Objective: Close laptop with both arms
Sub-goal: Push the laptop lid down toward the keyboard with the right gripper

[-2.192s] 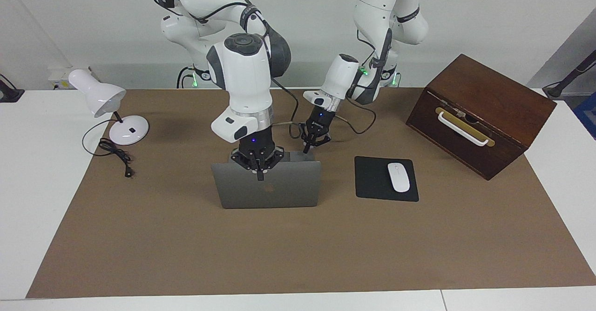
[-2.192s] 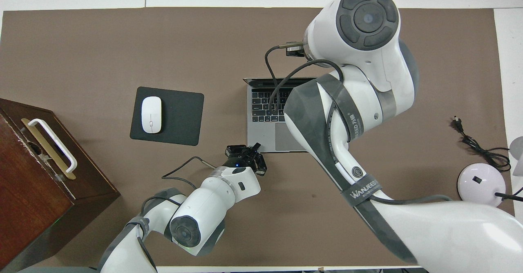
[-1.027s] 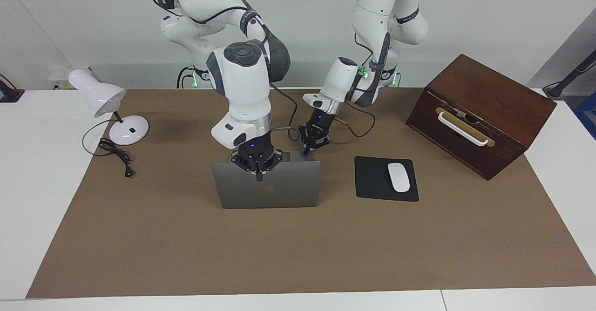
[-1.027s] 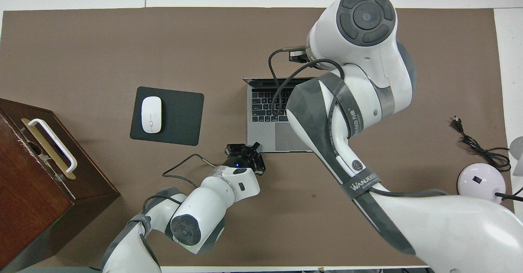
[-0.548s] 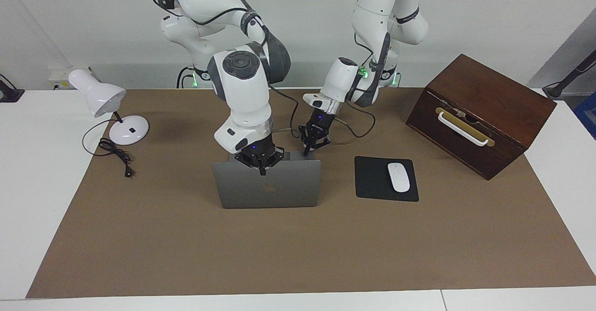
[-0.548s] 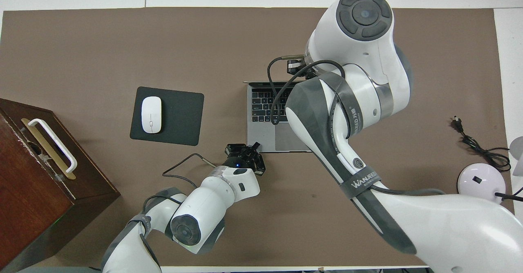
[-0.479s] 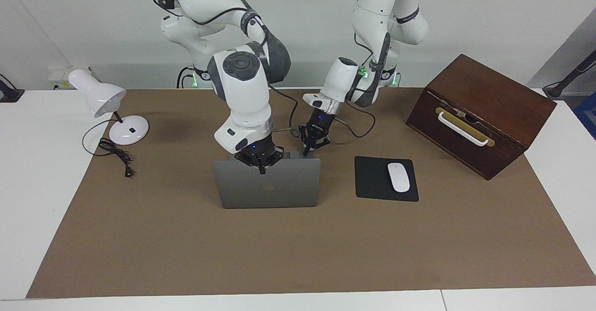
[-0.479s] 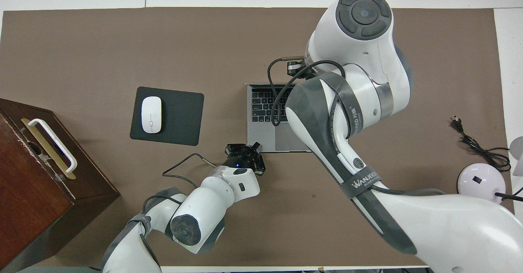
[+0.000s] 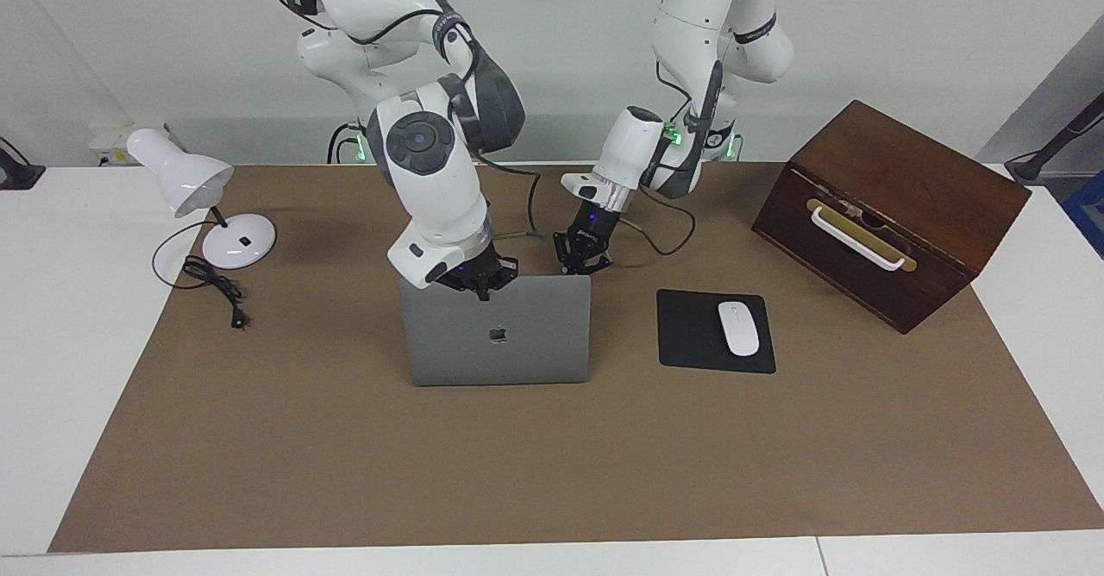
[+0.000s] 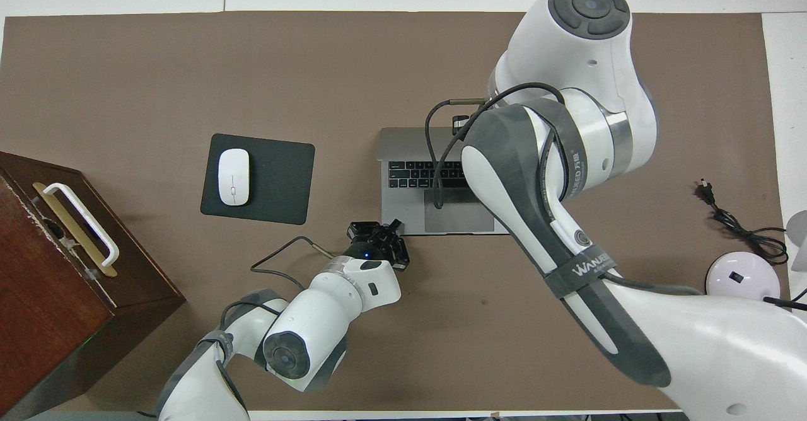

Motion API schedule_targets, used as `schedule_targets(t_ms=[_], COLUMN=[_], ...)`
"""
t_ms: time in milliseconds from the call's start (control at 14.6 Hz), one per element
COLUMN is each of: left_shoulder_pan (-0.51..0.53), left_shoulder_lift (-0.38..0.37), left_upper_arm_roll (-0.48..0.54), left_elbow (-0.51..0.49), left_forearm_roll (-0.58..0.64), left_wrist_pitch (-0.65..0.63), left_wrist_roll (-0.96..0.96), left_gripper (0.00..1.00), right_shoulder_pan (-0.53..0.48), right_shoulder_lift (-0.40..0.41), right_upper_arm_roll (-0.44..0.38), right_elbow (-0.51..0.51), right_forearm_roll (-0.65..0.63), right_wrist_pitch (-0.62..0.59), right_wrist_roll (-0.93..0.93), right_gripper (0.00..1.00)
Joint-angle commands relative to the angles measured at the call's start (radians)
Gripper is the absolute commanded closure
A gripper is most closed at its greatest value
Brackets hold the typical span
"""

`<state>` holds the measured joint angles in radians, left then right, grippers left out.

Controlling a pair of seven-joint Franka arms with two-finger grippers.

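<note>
Laptop sits mid-table, beside the mouse pad, lid partly lowered toward the robots. Right tool, fingertips pinched together and empty, is pressed on the lid's top edge. Left tool, likewise closed, is set at the laptop's base corner nearest the mouse pad.

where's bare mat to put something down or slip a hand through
Broad bare brown mat lies farther from the robots than the laptop and mouse pad. Another patch sits between the laptop and desk lamp. A narrow strip separates laptop and mouse pad. It is crowded at the laptop's lid and base, where the right gripper and left gripper work.
</note>
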<state>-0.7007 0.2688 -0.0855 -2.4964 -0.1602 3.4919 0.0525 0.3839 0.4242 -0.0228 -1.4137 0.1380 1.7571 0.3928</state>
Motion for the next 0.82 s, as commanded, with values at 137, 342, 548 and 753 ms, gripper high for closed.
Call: schedule_targets(t_ms=[137, 342, 548, 753], left_shoulder_pan=[0.003, 0.003, 0.003, 0.003], left_shoulder_lift=[0.073, 0.075, 0.082, 0.084], left_upper_arm_roll=[0.010, 0.009, 0.009, 0.009], left_elbow=[-0.002, -0.002, -0.004, -0.002], left_forearm_roll=[-0.015, -0.015, -0.013, -0.013], left_wrist_pitch=[0.012, 0.012, 0.012, 0.012], left_wrist_roll=[0.030, 0.030, 0.030, 0.030], left_gripper=[1.00, 1.00, 1.00, 1.00], right_shoulder_pan=[-0.014, -0.007, -0.004, -0.002], right_shoulder_lift=[-0.042, -0.045, -0.041, -0.035], right_upper_arm_roll=[0.012, 0.012, 0.012, 0.012], right_elbow=[-0.145, -0.218, -0.254, -0.293], right_forearm_roll=[0.025, 0.064, 0.066, 0.065], right_wrist_pitch=[0.044, 0.137, 0.188, 0.255], right_wrist_roll=[-0.026, -0.025, -0.025, -0.025], right_gripper=[1.00, 1.00, 1.00, 1.00])
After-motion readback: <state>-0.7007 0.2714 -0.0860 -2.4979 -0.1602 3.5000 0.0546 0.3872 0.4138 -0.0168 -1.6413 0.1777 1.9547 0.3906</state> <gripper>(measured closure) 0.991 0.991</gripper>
